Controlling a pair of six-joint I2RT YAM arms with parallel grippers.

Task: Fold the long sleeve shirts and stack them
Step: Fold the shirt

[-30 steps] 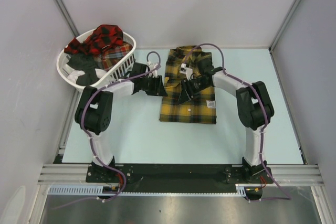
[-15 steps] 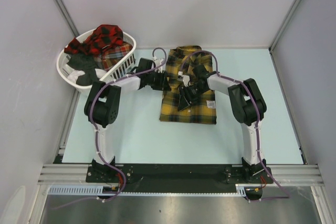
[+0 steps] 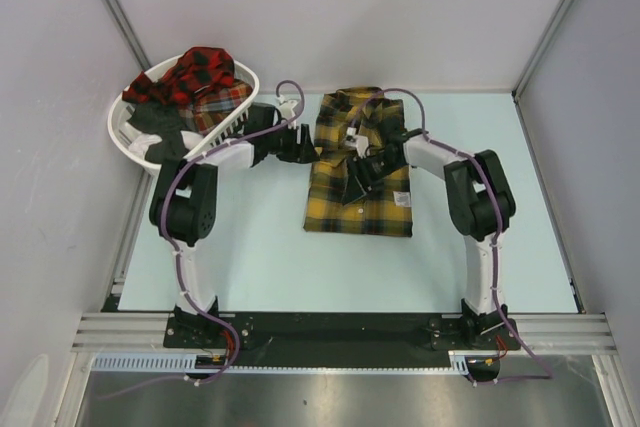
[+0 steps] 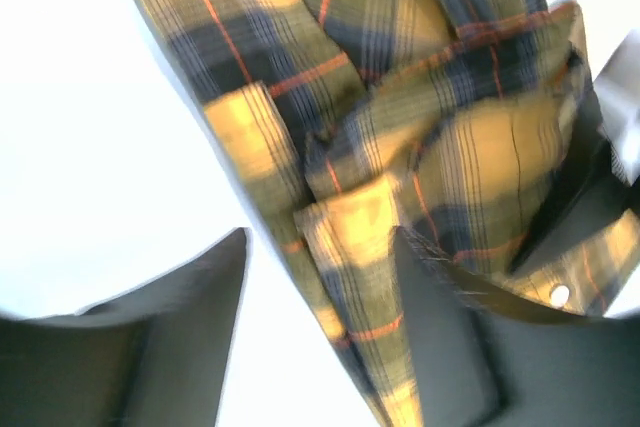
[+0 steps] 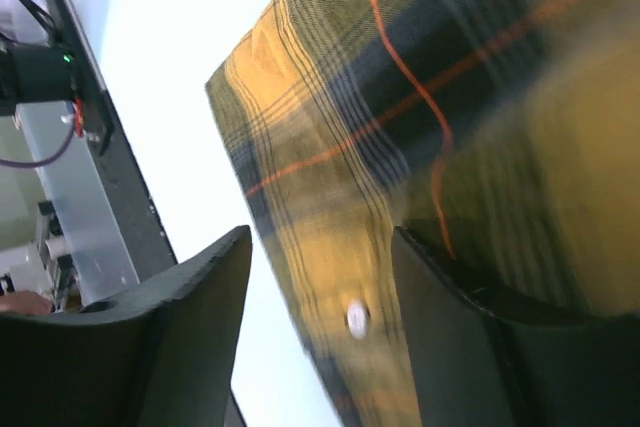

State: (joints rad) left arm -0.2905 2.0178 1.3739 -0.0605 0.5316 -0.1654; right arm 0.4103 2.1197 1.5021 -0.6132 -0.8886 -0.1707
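The mustard-yellow plaid shirt [image 3: 375, 202] lies folded in a rectangle at the table's middle, collar toward the back wall. My left gripper [image 3: 311, 147] is at the shirt's left edge about halfway down; in the left wrist view it [image 4: 320, 239] is open with a folded fabric edge [image 4: 350, 247] between the fingers. My right gripper [image 3: 354, 187] is low over the shirt's middle; in the right wrist view it [image 5: 320, 239] is open over a fabric edge with a white button [image 5: 356, 318]. A red-and-black plaid shirt lies in the basket.
A white laundry basket [image 3: 124, 140] stands at the back left, also holding a lighter plaid garment [image 3: 222, 103] and dark clothes [image 3: 160, 127]. Grey walls close in the back and both sides. Bare pale-blue table [image 3: 260, 257] lies in front of the shirt.
My left gripper has slid a little toward the back along the shirt's left edge. My right gripper has shifted slightly over the shirt's middle. The shirt keeps its folded shape.
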